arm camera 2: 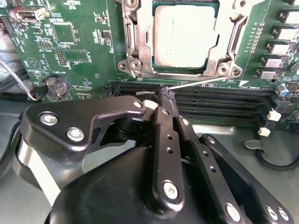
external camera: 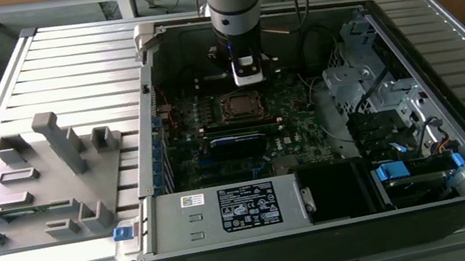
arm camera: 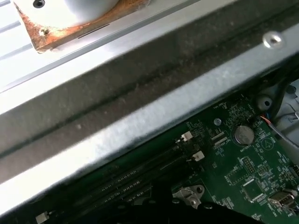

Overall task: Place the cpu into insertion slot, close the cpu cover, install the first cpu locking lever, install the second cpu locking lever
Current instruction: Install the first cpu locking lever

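**Cpu [arm camera 2: 184, 39] sat in the socket [arm camera 2: 128, 65], gripper [arm camera 2: 167, 97] parked at a lever [arm camera 2: 205, 82]**

So the gripper had its two fingers pressed together, tip right up against the free end of that thin metal lever. Couldn't tell if it was actually pinching it. The lever ran at a slant between the socket and the long black memory slots [arm camera 2: 219, 100]. The cpu lay flat in the socket, with the silvery cover [arm camera 2: 141, 37] folded down around it and the chip's top showing through the window. In the exterior view the arm stood upright inside the open computer case [external camera: 441, 34], over the green board [external camera: 296, 113].
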